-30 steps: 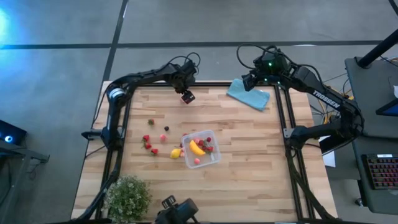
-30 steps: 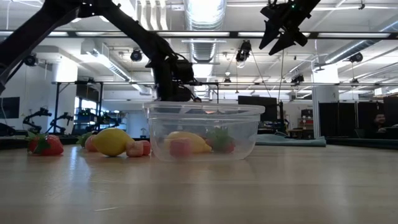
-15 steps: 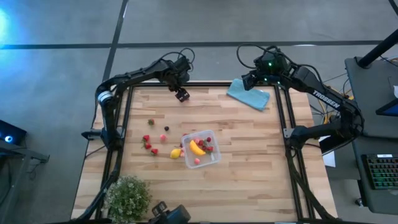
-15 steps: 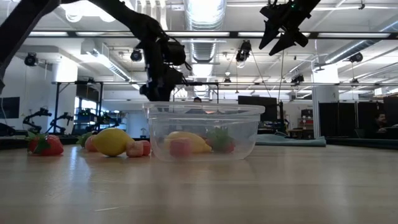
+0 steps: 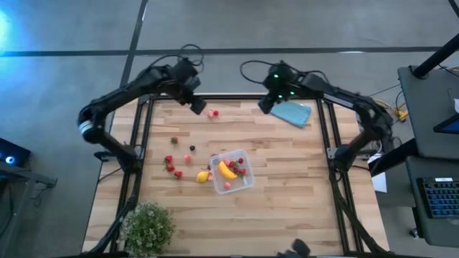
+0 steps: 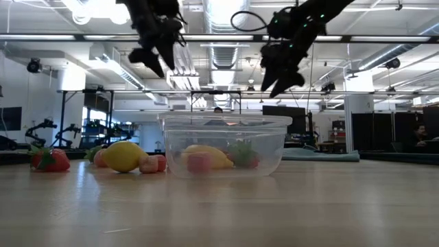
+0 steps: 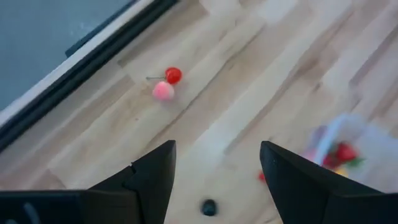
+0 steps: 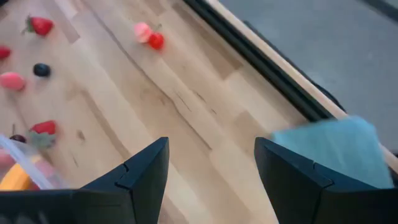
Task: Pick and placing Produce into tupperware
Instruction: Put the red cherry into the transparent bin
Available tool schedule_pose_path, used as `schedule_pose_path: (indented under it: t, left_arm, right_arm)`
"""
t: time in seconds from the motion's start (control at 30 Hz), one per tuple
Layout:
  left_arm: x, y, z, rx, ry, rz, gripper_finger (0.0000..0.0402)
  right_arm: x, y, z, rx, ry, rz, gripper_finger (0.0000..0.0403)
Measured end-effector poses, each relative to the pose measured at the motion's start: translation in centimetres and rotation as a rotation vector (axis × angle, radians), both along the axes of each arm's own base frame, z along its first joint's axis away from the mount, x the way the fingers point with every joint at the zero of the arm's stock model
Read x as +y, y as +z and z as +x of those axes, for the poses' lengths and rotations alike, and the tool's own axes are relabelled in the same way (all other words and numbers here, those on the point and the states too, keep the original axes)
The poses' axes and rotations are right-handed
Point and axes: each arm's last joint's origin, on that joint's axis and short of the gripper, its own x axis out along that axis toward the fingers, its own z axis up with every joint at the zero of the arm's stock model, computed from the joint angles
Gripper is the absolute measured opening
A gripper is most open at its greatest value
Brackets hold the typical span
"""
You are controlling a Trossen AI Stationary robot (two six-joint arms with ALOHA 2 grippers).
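Observation:
The clear tupperware [image 5: 231, 172] stands mid-table with a yellow banana [image 5: 227, 170] and red pieces inside. Loose produce lies to its left: a lemon [image 5: 203, 176], strawberries [image 5: 169, 160] and a dark piece [image 5: 191, 148]. A pink and red piece [image 5: 212, 112] lies alone by the far edge, and also shows in the left wrist view [image 7: 164, 89]. My left gripper [image 5: 195, 106] hangs open and empty high above the table, left of that piece. My right gripper [image 5: 264, 106] hangs open and empty to its right, beside the cloth.
A folded teal cloth [image 5: 290, 112] lies at the far right, just right of my right gripper. A leafy green plant [image 5: 148, 228] stands at the near left corner. A dark frame rail [image 5: 237, 96] runs along the table's far edge. Bare wood lies right of the tupperware.
My left gripper has risen and drawn back toward the table's far left corner, still open, leaving the pink and red piece in plain sight on the wood. My right gripper has swung toward the table's left and come lower, from above the cloth to its left side.

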Motion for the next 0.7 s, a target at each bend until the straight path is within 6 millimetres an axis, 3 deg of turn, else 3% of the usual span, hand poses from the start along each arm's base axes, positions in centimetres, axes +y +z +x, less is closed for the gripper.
schedule_pose_path:
  t: [0.23, 0.47, 0.7]
  left_arm:
    - [-4.3, 1.0, -3.8, -0.102, 0.172, -0.058, 0.0219]
    - [-8.2, -1.4, -6.3, -0.11, 0.241, -0.139, 0.0219]
    - [-9.9, -4.3, -8.7, -0.073, 0.254, -0.159, 0.0219]
  right_arm:
    - [-2.4, -1.1, 4.3, 0.017, 0.133, -0.006, 0.0228]
    - [-2.5, -3.0, 9.1, 0.119, 0.339, 0.0, 0.0228]
    - [-2.9, -4.5, 12.9, 0.164, 0.434, -0.008, 0.0228]
